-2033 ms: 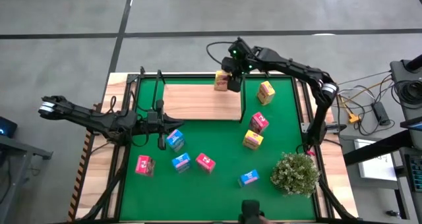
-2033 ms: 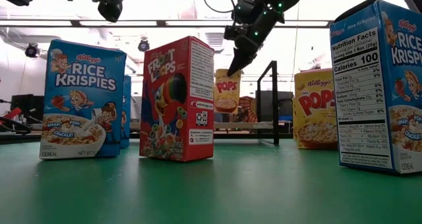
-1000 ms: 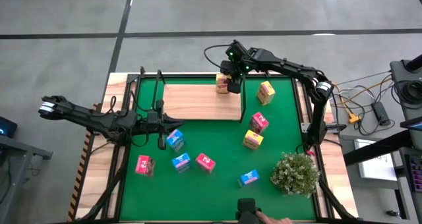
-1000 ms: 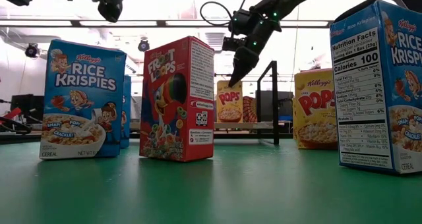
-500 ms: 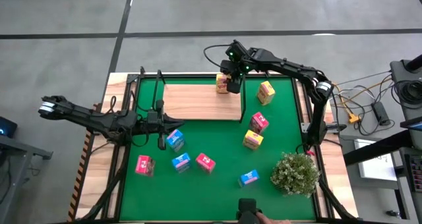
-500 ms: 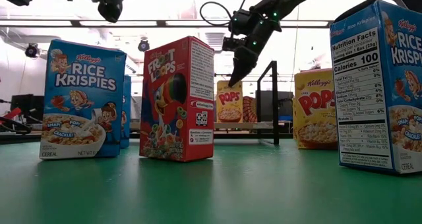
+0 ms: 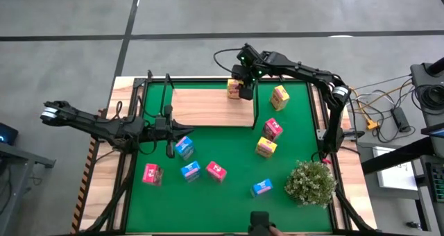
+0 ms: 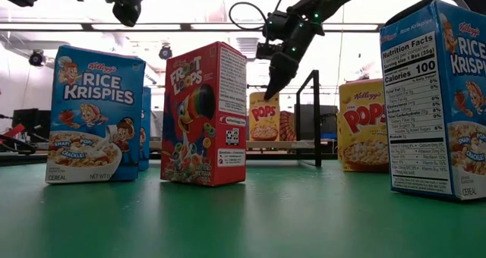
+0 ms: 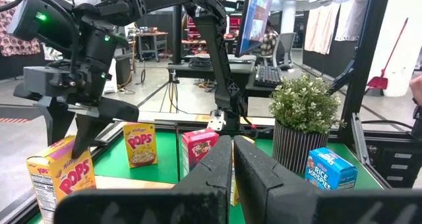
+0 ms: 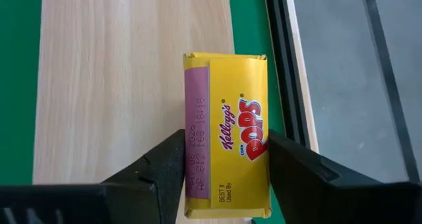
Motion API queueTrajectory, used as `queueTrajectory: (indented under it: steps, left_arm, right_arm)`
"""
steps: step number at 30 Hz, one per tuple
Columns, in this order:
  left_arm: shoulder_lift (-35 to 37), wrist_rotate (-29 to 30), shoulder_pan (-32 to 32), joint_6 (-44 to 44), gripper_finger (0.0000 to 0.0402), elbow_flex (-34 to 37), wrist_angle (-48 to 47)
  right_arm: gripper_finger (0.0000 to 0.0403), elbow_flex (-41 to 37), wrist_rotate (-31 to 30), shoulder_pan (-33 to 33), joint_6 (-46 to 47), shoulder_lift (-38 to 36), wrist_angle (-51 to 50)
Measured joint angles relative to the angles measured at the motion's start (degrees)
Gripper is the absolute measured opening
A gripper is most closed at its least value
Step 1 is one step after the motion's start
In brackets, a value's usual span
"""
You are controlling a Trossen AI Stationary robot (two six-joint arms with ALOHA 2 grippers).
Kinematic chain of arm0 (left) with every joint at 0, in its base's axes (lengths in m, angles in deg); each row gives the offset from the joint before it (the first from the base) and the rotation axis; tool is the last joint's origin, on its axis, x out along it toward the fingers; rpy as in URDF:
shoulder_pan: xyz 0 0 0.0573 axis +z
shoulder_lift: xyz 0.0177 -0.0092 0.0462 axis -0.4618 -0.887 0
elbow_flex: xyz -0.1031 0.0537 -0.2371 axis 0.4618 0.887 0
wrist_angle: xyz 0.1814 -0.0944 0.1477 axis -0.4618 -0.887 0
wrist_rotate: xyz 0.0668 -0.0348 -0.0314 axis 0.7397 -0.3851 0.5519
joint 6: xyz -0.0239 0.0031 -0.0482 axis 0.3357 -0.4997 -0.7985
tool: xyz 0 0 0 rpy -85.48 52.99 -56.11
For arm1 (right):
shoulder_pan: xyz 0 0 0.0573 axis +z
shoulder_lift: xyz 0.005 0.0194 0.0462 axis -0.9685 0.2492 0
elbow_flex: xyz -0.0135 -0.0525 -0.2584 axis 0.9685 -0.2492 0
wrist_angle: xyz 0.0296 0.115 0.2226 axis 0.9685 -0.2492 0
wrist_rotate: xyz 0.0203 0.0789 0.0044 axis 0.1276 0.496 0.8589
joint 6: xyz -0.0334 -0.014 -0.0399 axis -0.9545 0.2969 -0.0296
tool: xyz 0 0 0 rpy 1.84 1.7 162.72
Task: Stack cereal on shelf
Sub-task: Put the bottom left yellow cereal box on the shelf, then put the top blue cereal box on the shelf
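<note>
A yellow cereal box (image 10: 227, 132) stands upright on the shelf's light-wood board (image 7: 208, 107), at its far right corner (image 7: 234, 88). My right gripper (image 10: 226, 141) comes down on it from above (image 8: 271, 91) and is closed on its top. My left gripper (image 9: 233, 158) hovers shut above the mat's left part (image 7: 169, 147), touching nothing. Other cereal boxes stand on the green mat: yellow (image 7: 279, 96), red (image 7: 272, 129), yellow (image 7: 266, 147), blue (image 7: 184, 147) and several more nearer. My right gripper pinches the yellow box between its two fingers, on two opposite sides just below the top flap (image 10: 194, 159). The fingers slant down from the table's right and far side and lie across the narrow top. The box stands upright, its bottom (image 8: 263, 139) on the shelf board.
Black shelf posts rise at the board's right edge (image 8: 315, 117) and left end (image 7: 149, 97). A bushy green plant (image 7: 310, 182) stands at the near right. Tall boxes (image 8: 201, 114) (image 8: 95, 114) (image 8: 440, 99) crowd the near mat in the low view.
My right gripper has lowered the yellow box, which hung above the board in the oldest frames, until it stands on the shelf. For the last second gripper and box have kept still.
</note>
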Motion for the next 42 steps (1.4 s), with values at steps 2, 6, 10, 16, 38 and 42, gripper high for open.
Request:
queueTrajectory:
  steps: [2,6,10,16,38,42]
  left_arm:
    - [0.0,0.0,0.0,0.0,0.0000,0.0,0.0]
    - [0.0,0.0,0.0,0.0,0.0000,0.0,0.0]
    - [0.0,0.0,0.0,-0.1,0.0000,0.0,0.0]
    - [0.0,0.0,0.0,-0.2,0.0000,0.0,0.0]
    - [0.0,4.5,0.0,-12.3,0.0000,0.0,-5.1]
    - [0.0,5.4,-0.2,-20.5,0.0000,0.0,-9.2]
  right_arm:
    - [0.0184,0.0,-0.1,0.3,0.4,0.0,0.0]
    - [0.0204,0.0,-0.2,1.1,0.8,0.0,-0.1]
    - [0.0226,0.0,-2.9,1.5,0.9,0.0,0.0]
    - [0.0250,0.0,-4.3,1.5,1.6,-0.4,-0.2]
    - [0.0219,-0.2,-4.0,13.7,12.5,-12.8,-0.4]
    - [0.0208,-4.6,-4.5,20.3,13.3,-16.0,1.7]
